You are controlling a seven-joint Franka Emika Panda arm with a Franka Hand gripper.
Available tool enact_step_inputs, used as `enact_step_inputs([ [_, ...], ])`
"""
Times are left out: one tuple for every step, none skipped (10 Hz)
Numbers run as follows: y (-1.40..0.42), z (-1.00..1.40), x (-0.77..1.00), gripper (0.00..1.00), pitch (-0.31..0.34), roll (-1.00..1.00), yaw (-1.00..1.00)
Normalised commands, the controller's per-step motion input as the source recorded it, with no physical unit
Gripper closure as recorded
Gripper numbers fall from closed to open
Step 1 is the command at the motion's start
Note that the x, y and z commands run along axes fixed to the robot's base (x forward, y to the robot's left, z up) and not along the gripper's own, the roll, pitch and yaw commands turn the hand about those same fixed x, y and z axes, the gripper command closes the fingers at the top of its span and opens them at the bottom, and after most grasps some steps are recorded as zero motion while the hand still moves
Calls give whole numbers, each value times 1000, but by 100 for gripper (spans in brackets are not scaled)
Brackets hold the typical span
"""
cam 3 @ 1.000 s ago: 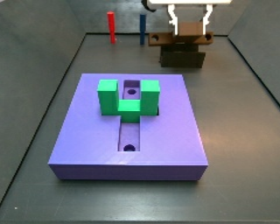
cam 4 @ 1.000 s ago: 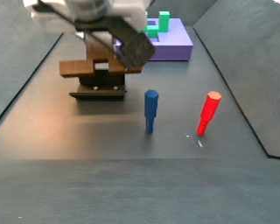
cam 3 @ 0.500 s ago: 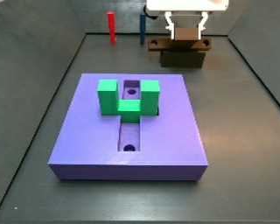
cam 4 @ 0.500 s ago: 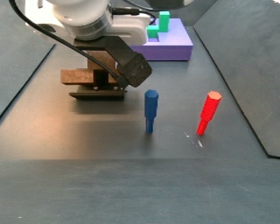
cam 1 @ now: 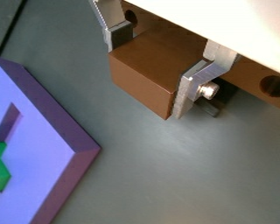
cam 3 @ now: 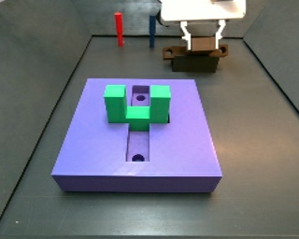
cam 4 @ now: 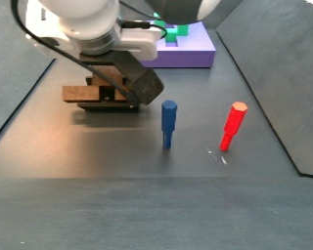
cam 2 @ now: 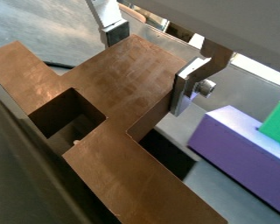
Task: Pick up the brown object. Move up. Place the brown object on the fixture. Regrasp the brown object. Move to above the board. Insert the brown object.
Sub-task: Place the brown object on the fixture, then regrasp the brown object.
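Compared with one second ago, the two-finger silver gripper (cam 3: 202,41) is seen lower in both side views, and the mid-brown T-shaped brown object (cam 3: 197,51) clasped between its plates is brought down with it. A second ago the piece was held clear above the dark olive-brown U-shaped fixture (cam 4: 110,102); half a second ago it was lower. Now its bar (cam 4: 83,94) is seated down at the holder's low walls.
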Motion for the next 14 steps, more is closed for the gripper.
enact_step_inputs([
  [80, -171, 0, 100, 0, 0, 0],
  [86, -131, 0, 100, 0, 0, 0],
  [86, -94, 0, 100, 0, -37, -6],
  [0, 0, 0, 100, 0, 23, 0],
  [0, 0, 0, 100, 0, 0, 0],
  [0, 0, 0, 0, 0, 0, 0],
  [0, 0, 0, 0, 0, 6, 0],
  [-91, 369, -9, 0, -9, 546, 0],
  [-63, 749, 0, 0, -69, 660, 0],
  [0, 923, 9, 0, -137, 551, 0],
  [0, 903, 74, 0, -160, 480, 0],
  [-31, 769, 111, 0, -189, 643, 0],
  [-43, 609, 120, 0, -200, 969, 0],
  [-31, 414, 54, 0, -177, 1000, 0],
])
